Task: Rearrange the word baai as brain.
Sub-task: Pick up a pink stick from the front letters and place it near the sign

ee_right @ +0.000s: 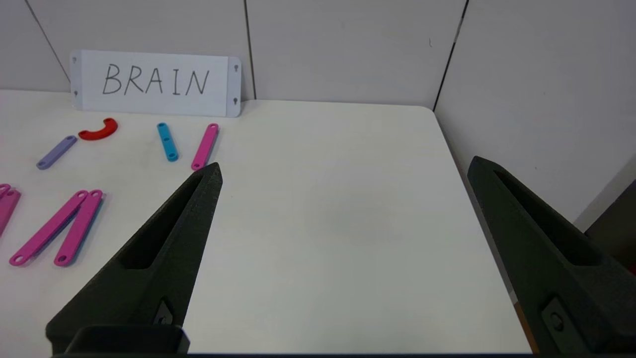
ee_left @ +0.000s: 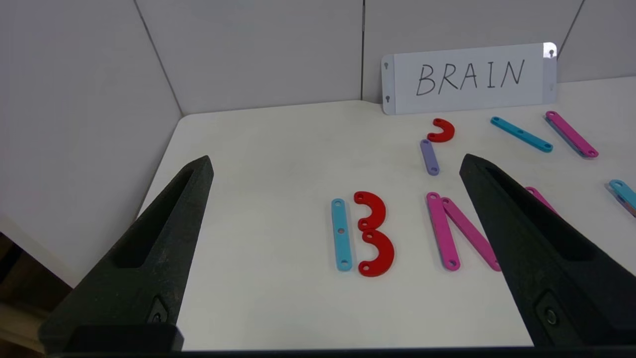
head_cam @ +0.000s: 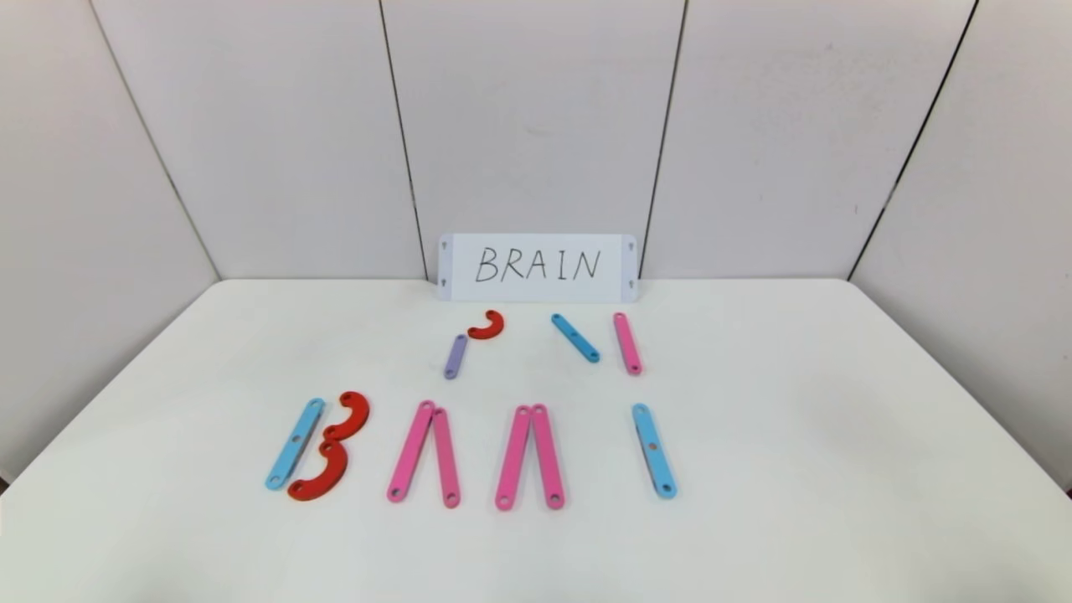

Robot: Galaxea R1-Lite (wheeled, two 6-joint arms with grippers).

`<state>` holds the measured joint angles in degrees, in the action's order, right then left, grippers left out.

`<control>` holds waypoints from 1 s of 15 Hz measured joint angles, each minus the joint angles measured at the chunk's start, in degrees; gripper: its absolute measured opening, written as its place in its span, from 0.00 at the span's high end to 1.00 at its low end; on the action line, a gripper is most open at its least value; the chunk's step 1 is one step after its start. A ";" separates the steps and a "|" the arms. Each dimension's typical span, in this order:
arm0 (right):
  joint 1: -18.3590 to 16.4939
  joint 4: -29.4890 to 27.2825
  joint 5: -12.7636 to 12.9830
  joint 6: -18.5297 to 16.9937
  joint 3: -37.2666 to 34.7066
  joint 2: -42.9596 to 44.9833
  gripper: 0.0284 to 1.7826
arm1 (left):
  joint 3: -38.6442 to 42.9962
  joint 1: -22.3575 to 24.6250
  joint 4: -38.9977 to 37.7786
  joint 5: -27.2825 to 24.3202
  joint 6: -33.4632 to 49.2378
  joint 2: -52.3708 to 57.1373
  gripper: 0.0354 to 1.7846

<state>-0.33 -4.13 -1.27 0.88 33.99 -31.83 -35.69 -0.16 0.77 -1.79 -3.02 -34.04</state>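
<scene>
Baai [head_cam: 469, 452] lies in a row on the table [head_cam: 837, 469]; left tool [ee_left: 335, 164] and right tool [ee_right: 345, 169] both gape wide

Tabletop [head_cam: 754, 469]: white, smooth, matt, faint soft sheen only.

Letter pieces: flat plastic, smooth, evenly coloured, low-gloss, with small punched holes. Noted on the blue bar [head_cam: 295, 443] and two red curves [head_cam: 331, 448] of the B, the pink bars [head_cam: 423, 452] of the A shapes, the short purple bar [head_cam: 455, 357], the small red curve [head_cam: 487, 326].

White card [head_cam: 538, 268]: looks like paper or thin board, matt, black handwritten ink; side strips slightly glossier.

Left gripper [ee_left: 333, 169] and right gripper [ee_right: 343, 171]: black fingers, hard plastic look, matt, fine grainy texture, recessed slots.

Wall panels [head_cam: 536, 117]: pale, smooth, matt, dark seams.
</scene>
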 joint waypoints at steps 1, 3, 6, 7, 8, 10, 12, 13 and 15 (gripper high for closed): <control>0.09 -0.02 -0.51 0.00 1.89 -3.61 0.03 | -1.93 0.00 0.00 -0.07 -0.15 -3.33 0.02; 0.38 -0.02 -2.15 0.00 5.18 -10.62 0.03 | -4.96 -0.02 0.07 -0.29 -0.66 -10.28 0.02; 2.00 -0.05 -5.23 -0.02 9.80 -20.07 0.03 | -10.14 -0.02 0.63 -0.79 -1.11 -20.59 0.02; 2.80 -0.09 -5.64 -0.02 11.24 -23.02 0.03 | -12.46 -0.06 1.71 -1.12 -1.16 -23.63 0.02; 3.72 -0.09 -5.90 -0.04 12.62 -26.11 0.03 | -15.13 -0.13 3.47 -2.15 -1.16 -26.54 0.02; 5.40 0.12 -6.11 -0.09 14.46 -31.51 0.03 | -19.24 -0.22 7.89 -6.44 -1.19 -30.90 0.02; 6.91 0.69 -6.44 -0.20 15.13 -36.58 0.03 | -21.93 -0.33 11.68 -9.80 -1.18 -34.56 0.02; 7.44 0.87 -6.83 -0.20 15.29 -38.86 0.03 | -22.69 -0.37 12.37 -10.69 -1.18 -36.08 0.02; 7.94 0.91 -8.87 -0.22 15.30 -42.92 0.03 | -23.63 -1.02 12.51 -11.24 -1.18 -38.95 0.02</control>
<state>7.61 -3.22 -10.14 0.66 49.29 -74.75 -59.32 -1.18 13.28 -13.03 -4.21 -72.99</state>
